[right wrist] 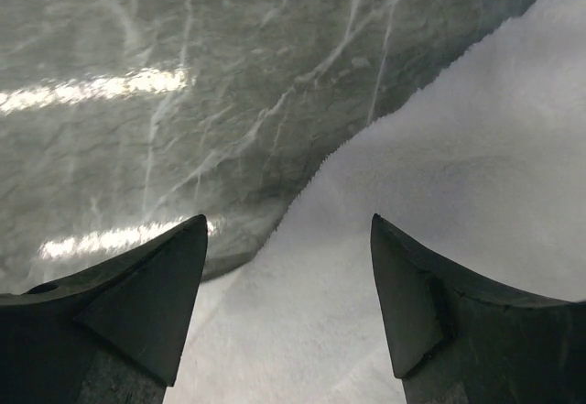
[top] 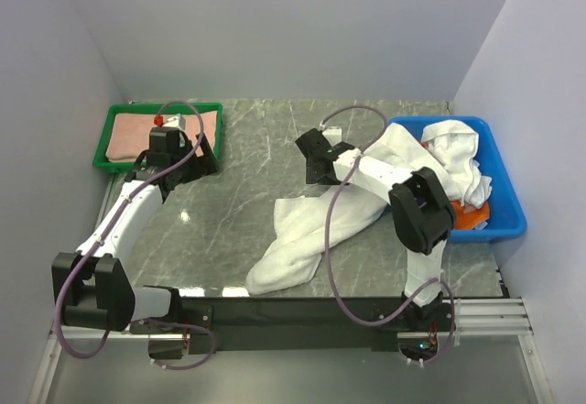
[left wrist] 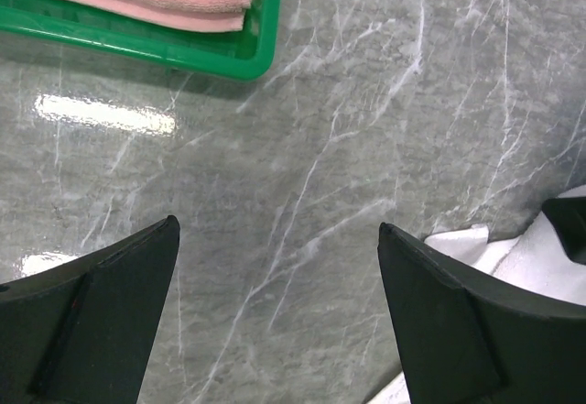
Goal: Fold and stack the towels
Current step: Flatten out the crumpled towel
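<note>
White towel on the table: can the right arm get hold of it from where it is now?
Probably yes. The right gripper is open and sits directly above an edge of the white towel, with nothing between it and the cloth.

You have no readable text, label, brand, number or sign in any of the 3 views: nothing legible on the green tray (left wrist: 183, 51), the blue bin (top: 504, 193), the white towel (top: 302, 234) or the worktop (top: 247, 157).

The white towel (right wrist: 458, 239) is nappy cloth, the table (right wrist: 183, 102) glossy marbled stone, the green tray (left wrist: 137, 38) smooth plastic
</note>
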### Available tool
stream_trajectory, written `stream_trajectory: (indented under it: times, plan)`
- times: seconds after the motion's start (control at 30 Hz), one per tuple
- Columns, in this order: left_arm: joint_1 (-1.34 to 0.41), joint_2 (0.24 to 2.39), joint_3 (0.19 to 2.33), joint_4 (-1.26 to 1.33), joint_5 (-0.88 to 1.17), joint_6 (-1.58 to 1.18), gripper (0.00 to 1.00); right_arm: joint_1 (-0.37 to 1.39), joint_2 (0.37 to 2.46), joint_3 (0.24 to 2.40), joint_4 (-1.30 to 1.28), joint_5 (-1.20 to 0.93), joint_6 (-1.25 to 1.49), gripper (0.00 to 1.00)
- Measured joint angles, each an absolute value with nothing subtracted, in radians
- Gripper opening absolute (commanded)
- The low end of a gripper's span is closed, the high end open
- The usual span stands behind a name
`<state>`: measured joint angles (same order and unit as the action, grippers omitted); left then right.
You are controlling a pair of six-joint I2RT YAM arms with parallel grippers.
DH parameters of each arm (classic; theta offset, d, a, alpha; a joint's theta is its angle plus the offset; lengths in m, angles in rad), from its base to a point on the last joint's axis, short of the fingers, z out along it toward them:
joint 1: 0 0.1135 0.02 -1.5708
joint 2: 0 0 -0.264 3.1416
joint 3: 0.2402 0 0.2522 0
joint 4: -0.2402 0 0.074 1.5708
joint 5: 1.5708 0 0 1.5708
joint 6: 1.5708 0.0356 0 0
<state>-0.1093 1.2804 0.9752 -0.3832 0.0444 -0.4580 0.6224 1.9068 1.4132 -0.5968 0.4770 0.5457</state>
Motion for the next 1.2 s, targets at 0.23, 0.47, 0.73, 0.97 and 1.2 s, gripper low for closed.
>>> stream_trajectory:
  times: [0.23, 0.47, 0.73, 0.97, 1.2]
  plan:
    - [-0.111, 1.282, 0.975, -0.383, 0.057, -0.458, 0.95, 0.574, 1.987, 1.394, -0.559, 0.48, 0.706, 0.67]
    - [-0.112, 1.289, 0.975, -0.383, 0.064, -0.458, 0.94, 0.512, 1.987, 1.334, -0.498, 0.437, 0.777, 0.2]
    - [-0.112, 1.289, 0.975, -0.383, 0.064, -0.458, 0.94, 0.517, 1.981, 1.317, -0.392, 0.376, 0.746, 0.0]
    - [-0.113, 1.289, 0.975, -0.383, 0.062, -0.458, 0.94, 0.701, 2.06, 1.449, -0.366, 0.241, 0.632, 0.01]
    - [-0.113, 1.289, 0.975, -0.383, 0.062, -0.458, 0.95, 0.875, 2.07, 1.563, -0.4, 0.137, 0.515, 0.48]
